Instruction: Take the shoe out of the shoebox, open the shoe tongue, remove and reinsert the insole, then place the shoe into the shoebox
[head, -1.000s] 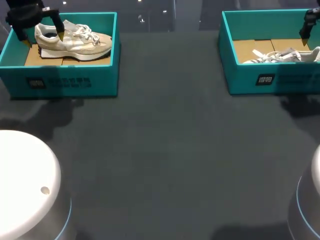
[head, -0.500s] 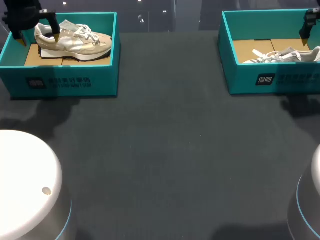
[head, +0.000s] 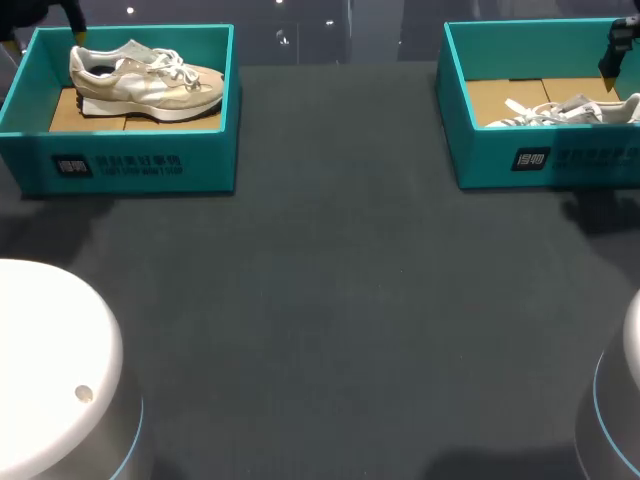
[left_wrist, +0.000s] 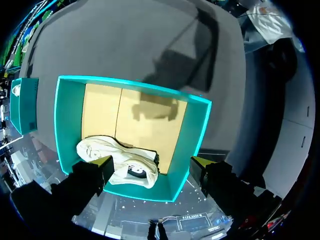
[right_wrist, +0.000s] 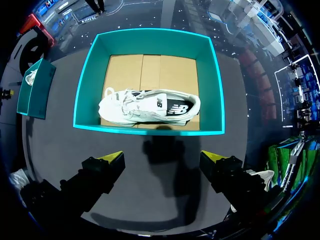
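Both grippers wide apart, empty: left gripper hangs above left shoebox, beige shoe inside it; right gripper well right of it, over second shoebox.

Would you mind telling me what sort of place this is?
Likely a robot test bench for shoe handling: a dark table carries the left shoebox with a beige sneaker and the right shoebox with a white sneaker, with the left gripper and right gripper open nearby.
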